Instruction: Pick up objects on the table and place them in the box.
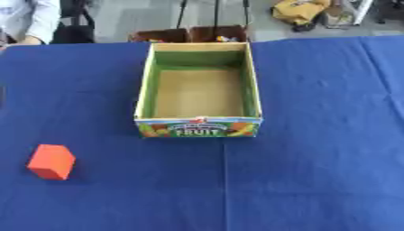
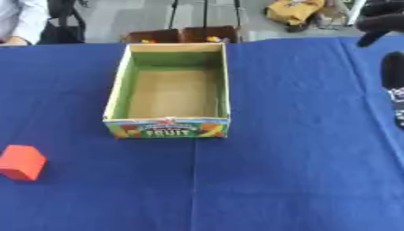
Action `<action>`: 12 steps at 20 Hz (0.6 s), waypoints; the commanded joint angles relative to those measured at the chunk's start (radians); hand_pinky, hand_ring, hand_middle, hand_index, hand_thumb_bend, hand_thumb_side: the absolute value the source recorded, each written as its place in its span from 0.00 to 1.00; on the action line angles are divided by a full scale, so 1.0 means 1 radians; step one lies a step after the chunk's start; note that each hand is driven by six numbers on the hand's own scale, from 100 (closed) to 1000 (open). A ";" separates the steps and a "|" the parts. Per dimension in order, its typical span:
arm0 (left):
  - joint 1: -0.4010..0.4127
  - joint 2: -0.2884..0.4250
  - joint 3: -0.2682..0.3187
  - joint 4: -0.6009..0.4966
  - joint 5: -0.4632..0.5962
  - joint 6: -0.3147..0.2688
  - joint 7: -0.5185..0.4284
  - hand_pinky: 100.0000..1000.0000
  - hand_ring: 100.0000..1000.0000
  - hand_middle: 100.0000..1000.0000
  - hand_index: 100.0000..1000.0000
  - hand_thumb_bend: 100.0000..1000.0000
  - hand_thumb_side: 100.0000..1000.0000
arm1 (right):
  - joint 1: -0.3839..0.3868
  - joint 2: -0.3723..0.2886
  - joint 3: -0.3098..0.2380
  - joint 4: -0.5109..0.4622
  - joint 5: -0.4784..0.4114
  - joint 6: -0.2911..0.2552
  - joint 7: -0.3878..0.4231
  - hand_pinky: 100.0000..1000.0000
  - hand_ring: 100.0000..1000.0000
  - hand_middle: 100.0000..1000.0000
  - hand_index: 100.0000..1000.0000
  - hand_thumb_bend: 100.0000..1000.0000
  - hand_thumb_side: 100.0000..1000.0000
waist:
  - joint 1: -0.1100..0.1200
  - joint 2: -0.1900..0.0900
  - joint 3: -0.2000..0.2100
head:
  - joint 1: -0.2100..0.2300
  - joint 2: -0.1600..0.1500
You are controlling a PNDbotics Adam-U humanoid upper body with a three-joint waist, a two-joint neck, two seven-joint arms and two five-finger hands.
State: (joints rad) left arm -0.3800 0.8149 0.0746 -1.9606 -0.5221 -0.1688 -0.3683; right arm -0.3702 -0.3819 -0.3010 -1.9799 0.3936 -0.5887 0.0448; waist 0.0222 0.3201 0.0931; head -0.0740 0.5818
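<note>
A: The right hand (image 2: 392, 76) is only a dark shape at the right edge; I can't tell how its fingers stand. The fruit box (image 1: 145, 90) lies to its left, empty.

B: And the orange block (image 1: 51, 161)?

A: Farther left still, nearer us. That long reach could clip the box wall. Blue cloth (image 1: 315, 171) covers the table; clutter lies on the floor beyond.

Orange block (image 1: 51, 161) on a blue worktop (image 1: 315, 135); the box (image 1: 198, 127) has green inner walls, tan floor, colourful fruit-printed front.
</note>
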 commanded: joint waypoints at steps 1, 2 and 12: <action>-0.037 0.072 -0.011 0.035 -0.017 -0.019 -0.062 0.68 0.88 0.94 1.00 0.00 0.66 | -0.008 -0.020 0.001 -0.020 -0.006 -0.001 0.006 0.60 0.72 0.40 0.68 0.18 1.00 | 0.007 -0.034 -0.002 | 0.007 -0.015; -0.051 0.079 -0.019 0.051 -0.019 -0.029 -0.081 0.69 0.89 0.95 1.00 0.00 0.67 | -0.008 -0.020 0.001 -0.020 -0.007 -0.001 0.007 0.60 0.72 0.40 0.68 0.18 1.00 | 0.007 -0.034 -0.003 | 0.008 -0.016; -0.155 0.124 -0.095 0.173 -0.045 -0.152 -0.323 0.78 0.95 1.00 1.00 0.00 0.97 | -0.005 -0.020 0.006 -0.020 -0.013 -0.005 0.018 0.60 0.72 0.40 0.68 0.19 1.00 | 0.008 -0.034 -0.016 | 0.019 -0.022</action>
State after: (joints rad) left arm -0.5187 0.8950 -0.0232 -1.7917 -0.5634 -0.3081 -0.6578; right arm -0.3690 -0.3819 -0.2947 -1.9799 0.3877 -0.5928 0.0587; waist 0.0222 0.3201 0.0760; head -0.0592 0.5701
